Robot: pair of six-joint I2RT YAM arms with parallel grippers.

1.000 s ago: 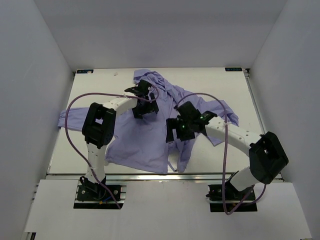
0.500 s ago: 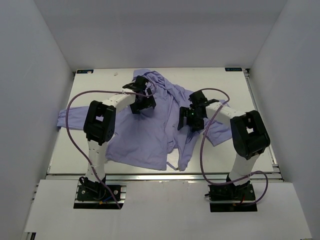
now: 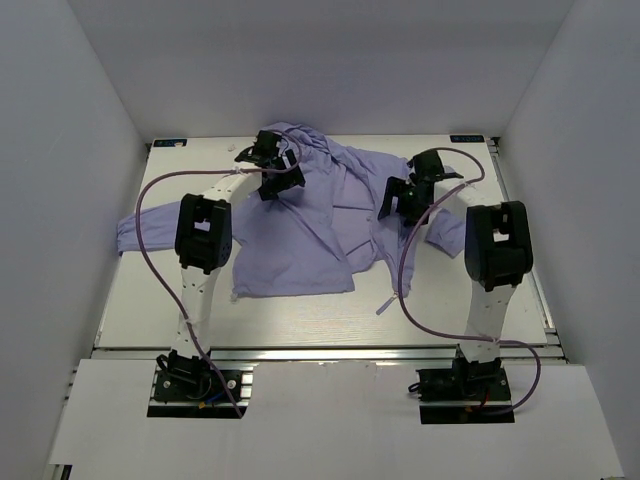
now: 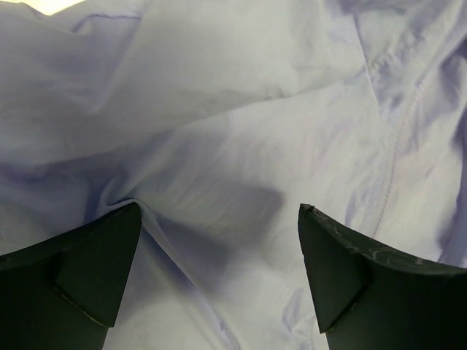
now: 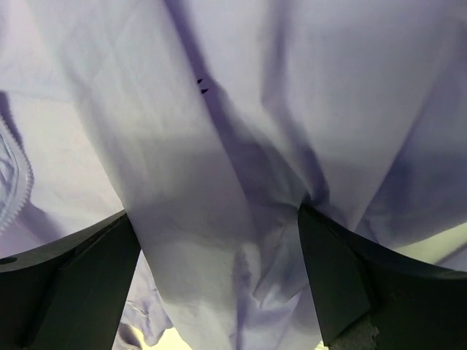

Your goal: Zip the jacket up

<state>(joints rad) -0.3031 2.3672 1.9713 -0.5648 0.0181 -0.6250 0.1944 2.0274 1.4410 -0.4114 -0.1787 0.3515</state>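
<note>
The lavender jacket (image 3: 300, 240) lies spread and wrinkled on the white table, hood toward the far edge, one sleeve (image 3: 135, 235) reaching left. My left gripper (image 3: 275, 172) is at the hood and collar area. In the left wrist view its jaws stand wide open (image 4: 219, 211) over smooth jacket fabric (image 4: 219, 109), pinching nothing. My right gripper (image 3: 402, 200) is over the jacket's right side. Its jaws are also wide open (image 5: 219, 211), with a loose fold of fabric (image 5: 219, 95) lying between them and bunched against the right finger (image 5: 343, 277). A toothed zipper edge (image 5: 25, 182) shows at the left.
The white table (image 3: 150, 300) is closed in by white walls on the left, right and back. Purple cables loop from both arms over the jacket. A thin strip of fabric (image 3: 385, 303) trails off the jacket's hem toward the front edge.
Both arms have stretched toward the far side of the table. The jacket has shifted back with them and is shorter from front to back than before.
</note>
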